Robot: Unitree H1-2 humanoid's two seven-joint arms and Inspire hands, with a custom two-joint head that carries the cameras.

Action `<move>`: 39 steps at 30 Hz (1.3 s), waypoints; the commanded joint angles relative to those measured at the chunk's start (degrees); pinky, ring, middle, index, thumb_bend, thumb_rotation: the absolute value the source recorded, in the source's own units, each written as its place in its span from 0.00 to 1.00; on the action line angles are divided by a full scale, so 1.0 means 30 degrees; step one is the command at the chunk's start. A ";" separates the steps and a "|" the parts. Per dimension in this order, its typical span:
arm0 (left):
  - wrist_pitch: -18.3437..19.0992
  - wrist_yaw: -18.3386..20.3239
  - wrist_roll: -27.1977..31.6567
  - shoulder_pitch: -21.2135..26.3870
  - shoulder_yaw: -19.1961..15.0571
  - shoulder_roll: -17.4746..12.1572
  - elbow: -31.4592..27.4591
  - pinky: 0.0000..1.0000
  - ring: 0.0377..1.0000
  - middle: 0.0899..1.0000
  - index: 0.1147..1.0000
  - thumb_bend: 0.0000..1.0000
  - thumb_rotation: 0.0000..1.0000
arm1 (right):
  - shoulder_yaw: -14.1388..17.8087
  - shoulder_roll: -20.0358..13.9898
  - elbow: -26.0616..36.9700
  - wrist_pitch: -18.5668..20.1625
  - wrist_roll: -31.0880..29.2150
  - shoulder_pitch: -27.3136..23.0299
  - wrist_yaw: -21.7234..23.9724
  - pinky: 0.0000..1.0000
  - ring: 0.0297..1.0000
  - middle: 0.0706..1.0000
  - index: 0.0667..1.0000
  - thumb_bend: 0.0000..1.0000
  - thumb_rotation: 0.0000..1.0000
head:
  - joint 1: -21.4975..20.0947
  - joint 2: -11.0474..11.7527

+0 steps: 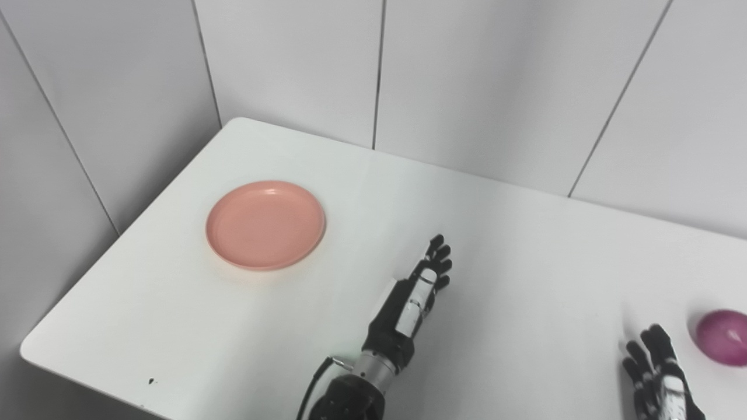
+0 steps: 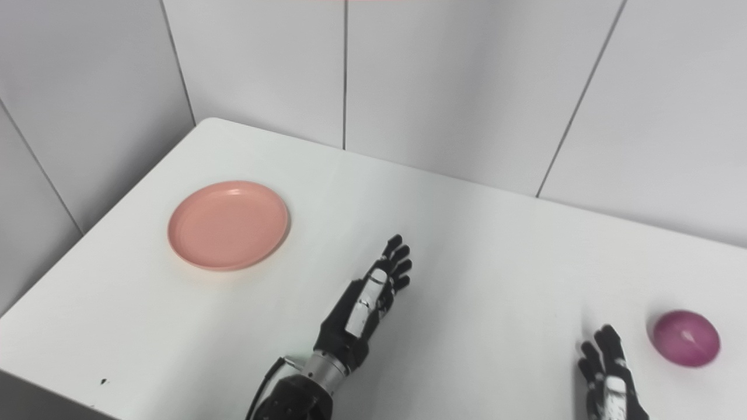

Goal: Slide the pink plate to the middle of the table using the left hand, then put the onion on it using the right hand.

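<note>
Pink plate [image 1: 265, 224] sits empty toward the table's [image 1: 525, 245] far left corner. Left hand [image 1: 417, 294] is mid-table, fingers spread, holding nothing. Onion [image 2: 685, 338] is way off right, right hand [image 2: 607, 373] just beside it, open too.

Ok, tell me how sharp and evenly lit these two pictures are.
Left eye view: soft, even light, faint shadow under the pink plate, the onion cut by the right edge. Right eye view: the onion shows a small glare spot; the right hand looks slightly blurred.
</note>
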State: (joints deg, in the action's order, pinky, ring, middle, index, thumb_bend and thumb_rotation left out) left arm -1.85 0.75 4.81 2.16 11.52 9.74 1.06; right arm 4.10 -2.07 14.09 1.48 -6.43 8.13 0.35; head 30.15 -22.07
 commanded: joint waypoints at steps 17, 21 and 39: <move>-0.0542 -0.0407 0.0042 0.0076 0.0225 0.1114 0.1923 0.99 1.00 1.00 0.99 0.47 1.00 | 0.0265 -0.0033 -0.0522 -0.0490 0.0014 -0.0303 -0.0093 0.87 0.89 0.91 0.88 0.58 0.89 | 0.0057 0.0176; -0.0617 -0.0427 -0.0043 0.0116 0.0231 0.1030 0.1863 1.00 1.00 1.00 0.99 0.47 1.00 | 0.0252 -0.0031 -0.0605 -0.0605 0.0001 -0.0307 -0.0056 0.85 0.88 0.90 0.87 0.60 0.88 | 0.0088 0.0191; -0.1054 -0.1367 -0.0936 0.0921 -0.0104 0.0767 0.0422 0.99 0.99 1.00 0.97 0.46 1.00 | 0.0217 -0.0098 -0.0907 -0.0775 -0.0204 -0.0417 0.0132 0.86 0.89 0.91 0.87 0.67 0.87 | 0.0231 0.0326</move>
State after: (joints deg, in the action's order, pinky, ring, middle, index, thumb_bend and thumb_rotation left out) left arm -2.74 -2.64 3.18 3.82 11.57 9.61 2.17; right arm 4.29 -2.08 12.66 0.78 -6.51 6.94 0.39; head 30.85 -21.01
